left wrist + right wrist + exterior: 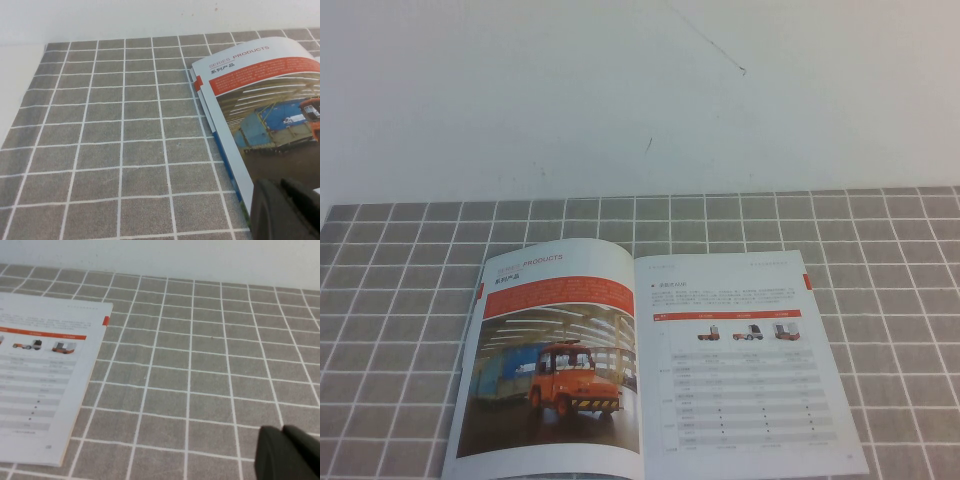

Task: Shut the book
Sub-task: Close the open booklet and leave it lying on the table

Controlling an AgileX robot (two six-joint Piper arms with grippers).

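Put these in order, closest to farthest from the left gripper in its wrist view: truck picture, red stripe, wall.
The left gripper is over the near edge of the book; the right gripper is over the cloth beside it.
1. Truck picture, just ahead on the page.
2. Red stripe, farther up that page.
3. Wall, past the cloth's far edge.

Left tool (282,202), dark rounded tip partly in view, held over the worktop (100,150), right tool (286,447), dark tip likewise, over the worktop
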